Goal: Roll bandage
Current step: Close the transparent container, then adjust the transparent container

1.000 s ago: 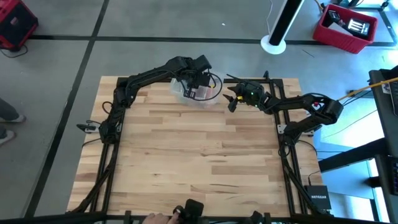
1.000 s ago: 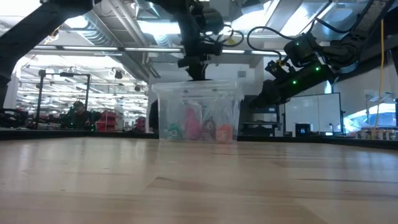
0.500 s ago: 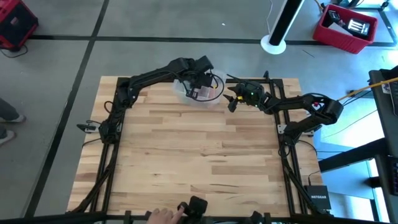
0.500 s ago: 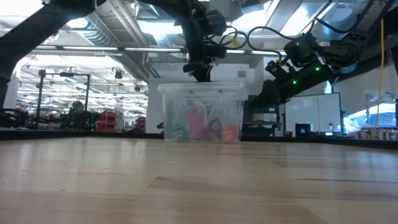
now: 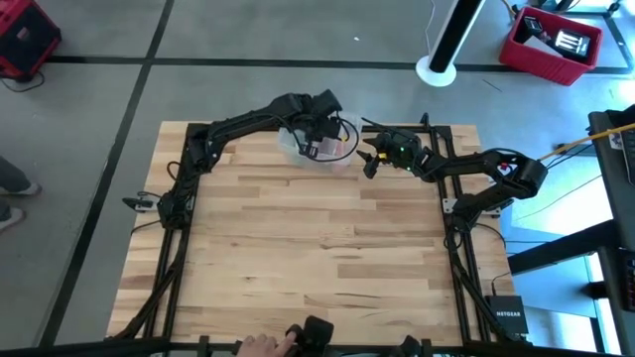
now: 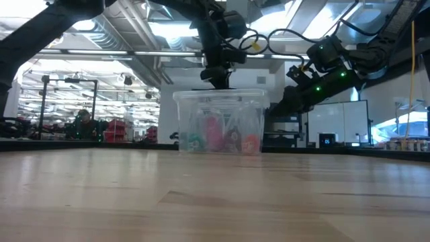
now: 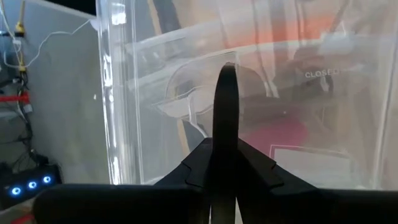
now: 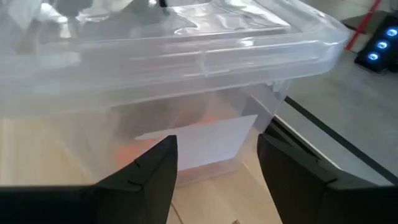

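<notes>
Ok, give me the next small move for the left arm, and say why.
Probably lift straight up: the left pincer sits shut on the lid of the clear box, and the pink bandage lies inside. The right pincer waits open beside the box.

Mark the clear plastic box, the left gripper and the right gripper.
clear plastic box (image 6: pixel 218 99): low view, on its lid rim.
left gripper (image 6: pixel 216 82): low view, fingertips at the lid.
right gripper (image 5: pixel 369 162): high view, between its fingertips, beside the box.
</notes>
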